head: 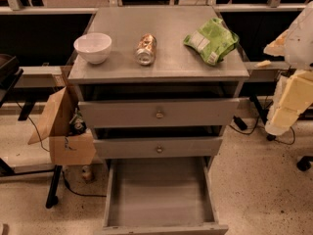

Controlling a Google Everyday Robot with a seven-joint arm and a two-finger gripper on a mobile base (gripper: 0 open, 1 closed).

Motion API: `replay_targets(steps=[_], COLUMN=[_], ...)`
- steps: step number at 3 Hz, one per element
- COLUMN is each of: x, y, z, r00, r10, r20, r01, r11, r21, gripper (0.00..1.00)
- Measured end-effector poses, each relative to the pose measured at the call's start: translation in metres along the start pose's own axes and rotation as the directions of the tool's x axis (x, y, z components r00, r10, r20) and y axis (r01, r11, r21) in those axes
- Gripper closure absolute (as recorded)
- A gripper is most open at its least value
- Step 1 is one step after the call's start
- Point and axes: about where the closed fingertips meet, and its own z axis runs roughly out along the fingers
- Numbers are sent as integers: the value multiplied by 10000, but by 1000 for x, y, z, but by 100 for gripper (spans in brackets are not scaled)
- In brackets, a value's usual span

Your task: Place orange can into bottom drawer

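Note:
The orange can (145, 49) lies on its side on top of the grey cabinet (161, 65), its silver end facing me, between a white bowl (93, 47) and a green snack bag (211, 40). The bottom drawer (159, 195) is pulled wide open below the cabinet and its plain grey interior holds nothing. My gripper (289, 102) is at the right edge of the view, a cream and white shape beside the cabinet well above the height of its top, well to the right of the can and not touching it.
The top drawer (159, 112) and middle drawer (159, 148), each with a round knob, are partly pulled out. An open cardboard box (61, 126) stands on the floor left of the cabinet. Cables and chair legs lie on the floor to the right.

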Motion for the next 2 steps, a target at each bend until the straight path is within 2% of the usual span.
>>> replay_targets(steps=[1, 2], x=[0, -4], y=[0, -7], z=[0, -3], r00=[10000, 9979], r10=[2, 313], r20=[4, 559], r01=[-2, -314], r11=[10000, 9995], r21=[0, 16], gripper=[0, 0])
